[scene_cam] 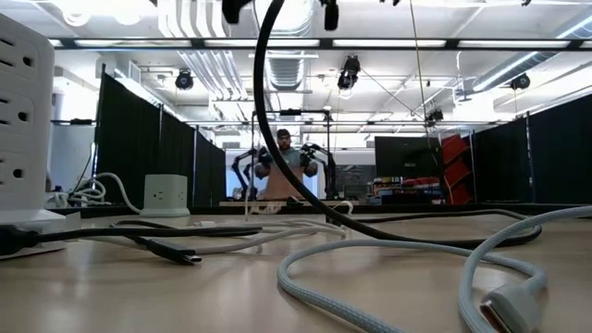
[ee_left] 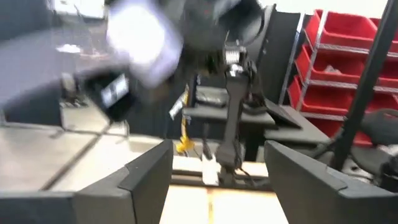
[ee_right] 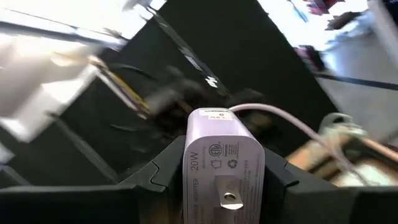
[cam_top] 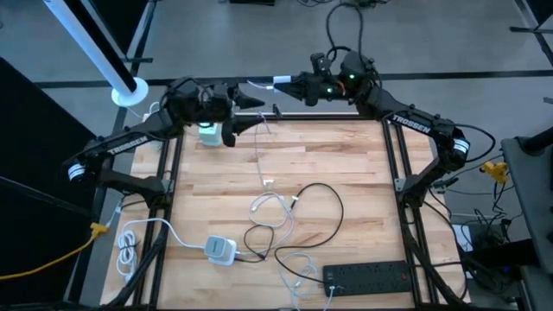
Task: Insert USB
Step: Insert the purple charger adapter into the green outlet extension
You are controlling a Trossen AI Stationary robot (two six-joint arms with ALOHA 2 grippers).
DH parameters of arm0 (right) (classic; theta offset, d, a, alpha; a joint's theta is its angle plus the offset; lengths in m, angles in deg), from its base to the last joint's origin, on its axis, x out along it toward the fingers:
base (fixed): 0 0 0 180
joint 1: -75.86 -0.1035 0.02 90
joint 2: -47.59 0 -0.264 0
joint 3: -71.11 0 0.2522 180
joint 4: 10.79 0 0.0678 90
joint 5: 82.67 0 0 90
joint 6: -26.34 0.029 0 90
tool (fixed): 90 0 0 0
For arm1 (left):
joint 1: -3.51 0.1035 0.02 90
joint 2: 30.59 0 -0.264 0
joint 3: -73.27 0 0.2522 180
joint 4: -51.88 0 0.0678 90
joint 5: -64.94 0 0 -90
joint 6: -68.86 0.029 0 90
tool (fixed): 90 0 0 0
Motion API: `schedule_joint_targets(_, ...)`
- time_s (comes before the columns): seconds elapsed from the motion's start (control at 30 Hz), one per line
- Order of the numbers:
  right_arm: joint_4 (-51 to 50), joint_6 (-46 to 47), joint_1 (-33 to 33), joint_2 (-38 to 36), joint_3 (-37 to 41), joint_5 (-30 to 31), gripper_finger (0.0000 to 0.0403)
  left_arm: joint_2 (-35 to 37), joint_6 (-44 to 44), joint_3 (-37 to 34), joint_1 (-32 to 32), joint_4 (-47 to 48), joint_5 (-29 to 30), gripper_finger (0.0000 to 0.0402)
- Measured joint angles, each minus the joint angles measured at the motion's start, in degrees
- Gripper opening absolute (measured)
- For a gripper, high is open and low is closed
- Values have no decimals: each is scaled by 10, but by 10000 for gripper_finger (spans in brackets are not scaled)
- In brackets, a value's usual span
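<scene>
Both arms are raised over the far edge of the wooden table (cam_top: pixel 346 173), in the upper middle of the high view, with their grippers pointing toward each other. The right gripper (cam_top: pixel 289 84) sits just right of centre there, and its wrist view shows its two dark fingers (ee_right: pixel 163 167) clamped on the sides of a white 20W charger block (ee_right: pixel 222 165), prong face toward the camera, with a pale cable (ee_right: pixel 283 118) leaving its far end. In the high view that same white piece pokes out of the fingertips, and a thin white cable (cam_top: pixel 262 155) hangs from between the two grippers down onto the wood, ending in loose coils near the centre of the table. The left gripper (cam_top: pixel 251 102) is close beside the right one, a little lower and left in the frame; from its wrist view its fingers (ee_left: pixel 149 171) stand apart with nothing between them. A white power cube (cam_top: pixel 210 134) sits near the table's upper left edge, below the left arm. Lower in the high view lie a white adapter (cam_top: pixel 220 249), a black looping cable (cam_top: pixel 324 212) and a black power strip (cam_top: pixel 371 278) at the bottom right. In the low view, cables sprawl across the tabletop, and a person (scene_cam: pixel 283 171) stands far back in the room.
</scene>
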State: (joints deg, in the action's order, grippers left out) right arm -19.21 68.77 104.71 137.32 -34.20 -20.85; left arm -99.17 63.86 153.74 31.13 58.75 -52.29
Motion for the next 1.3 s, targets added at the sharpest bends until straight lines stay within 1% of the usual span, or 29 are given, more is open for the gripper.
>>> schedule_joint_targets(0.1,-21,-17,6,0,0,4,114,28,57,0,-27,-6,19,212)
schedule_joint_targets(0.2,-39,-29,16,0,0,14,114,54,103,1,-51,-18,64,197)
schedule_joint_targets(0.27,-43,-35,20,0,0,16,114,62,131,1,-60,-22,115,190)
schedule_joint_targets(0.33,-43,-41,20,0,0,16,114,65,171,1,-68,-20,187,186)
schedule_joint_targets(0.4,-42,-47,19,0,0,14,114,57,230,1,-78,-16,254,187)
schedule_joint_targets(0.53,-45,-50,19,0,0,13,114,18,339,1,-95,-16,321,208)
schedule_joint_targets(0.67,-69,-50,19,0,0,14,114,-26,363,4,-100,-22,375,247)
schedule_joint_targets(0.77,-86,-50,19,0,0,13,114,-53,365,30,-99,-22,398,279)
schedule_joint_targets(0.9,-97,-50,19,0,0,12,114,-82,381,74,-100,-19,402,318)
schedule_joint_targets(1.0,-100,-50,18,0,0,10,114,-106,406,103,-100,13,402,341)
schedule_joint_targets(1.2,-107,-56,13,0,0,-8,114,-150,418,148,-100,96,402,363)
schedule_joint_targets(1.3,-114,-65,7,0,0,-9,114,-169,423,166,-100,101,402,364)
